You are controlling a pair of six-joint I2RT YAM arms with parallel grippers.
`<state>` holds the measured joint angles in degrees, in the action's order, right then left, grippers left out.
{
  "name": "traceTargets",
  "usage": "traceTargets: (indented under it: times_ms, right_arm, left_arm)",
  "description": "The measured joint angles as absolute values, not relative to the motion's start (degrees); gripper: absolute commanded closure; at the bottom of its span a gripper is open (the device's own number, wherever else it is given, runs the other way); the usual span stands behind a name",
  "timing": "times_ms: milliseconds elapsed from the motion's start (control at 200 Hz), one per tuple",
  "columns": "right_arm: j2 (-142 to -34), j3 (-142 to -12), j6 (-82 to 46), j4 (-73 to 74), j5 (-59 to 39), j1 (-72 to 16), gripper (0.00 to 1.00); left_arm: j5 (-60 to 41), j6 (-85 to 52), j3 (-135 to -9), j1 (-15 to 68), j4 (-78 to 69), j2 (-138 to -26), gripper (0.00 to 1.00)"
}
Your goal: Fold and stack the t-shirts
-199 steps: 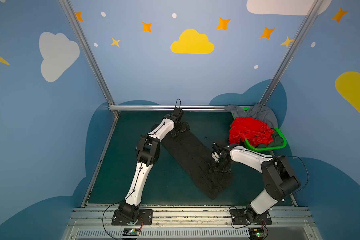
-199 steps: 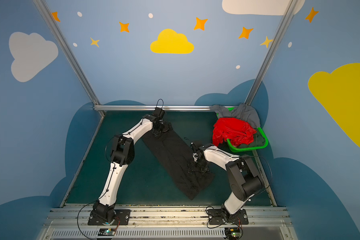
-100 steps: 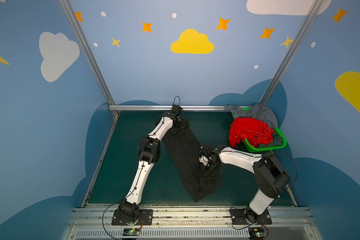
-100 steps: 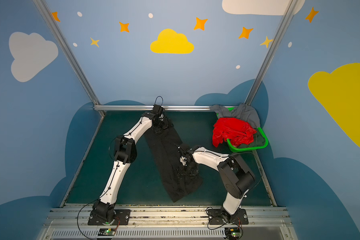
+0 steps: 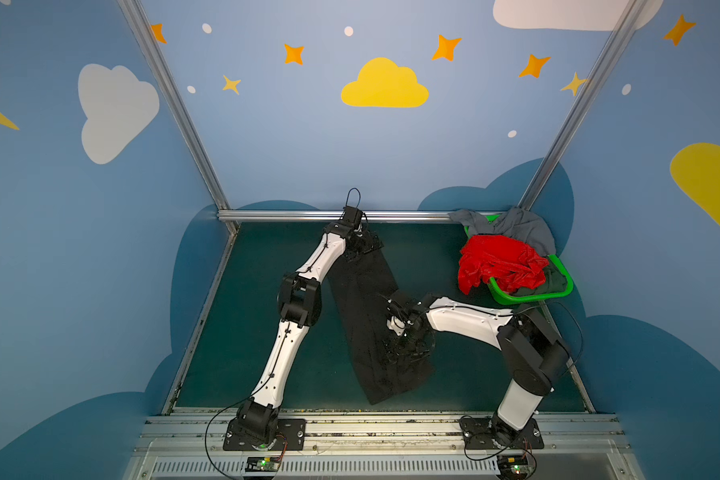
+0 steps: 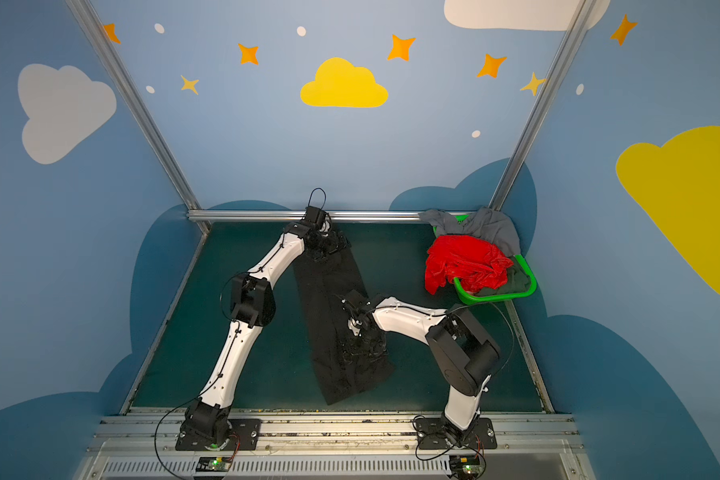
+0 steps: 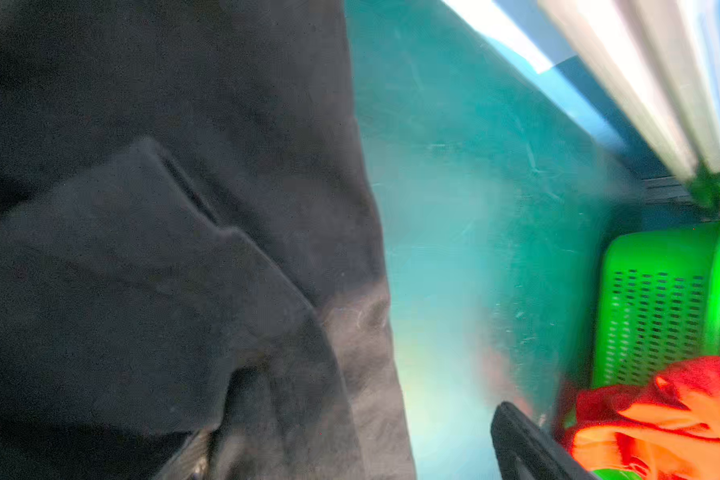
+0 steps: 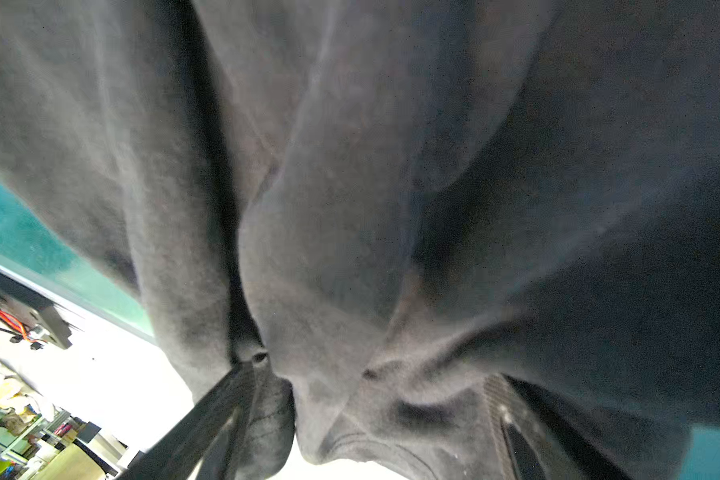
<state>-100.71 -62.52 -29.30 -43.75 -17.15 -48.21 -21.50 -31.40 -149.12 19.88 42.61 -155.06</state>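
Now | black t-shirt [image 5: 362, 299] beneath both | left gripper [image 5: 364, 249]: jaws apart | right gripper [image 5: 405, 350]: jaws apart

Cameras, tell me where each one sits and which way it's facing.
Both top views: high over the arm bases, looking down and back at the table; left arm and right arm show whole.
Left wrist: on the left arm, low over the black shirt, facing the basket; a finger shows.
Right wrist: on the right arm, close over the shirt; two fingers show.
Shared: the shirt in all views; the basket in top and left wrist views.
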Motion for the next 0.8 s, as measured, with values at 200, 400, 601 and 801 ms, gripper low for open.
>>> traceTargets:
  times_ms: [200,400,601,801]
  right_arm:
    - [-97.1,-61.3,-30.5,-44.2,-15.9,-48.2,0.03]
    - [-88.3,-57.8,-32.2,-44.8,-13.0,-47.7,0.03]
    - [-82.4,-55.2,-32.7,-46.0,-11.4,-45.5,0.03]
    - [-79.5,-50.4,-32.8,-46.1,-11.4,-42.7,0.03]
  left_arm:
    - [-22.9,-31.6,-149.6,19.9,42.5,-155.1,0.00]
    - [-23.1,-31.1,-149.7,19.8,43.1,-155.0,0.00]
    - [-21.9,-29.7,-149.7,19.7,45.0,-153.7,0.00]
    - [-19.8,-28.8,-149.8,19.6,45.3,-150.7,0.00]
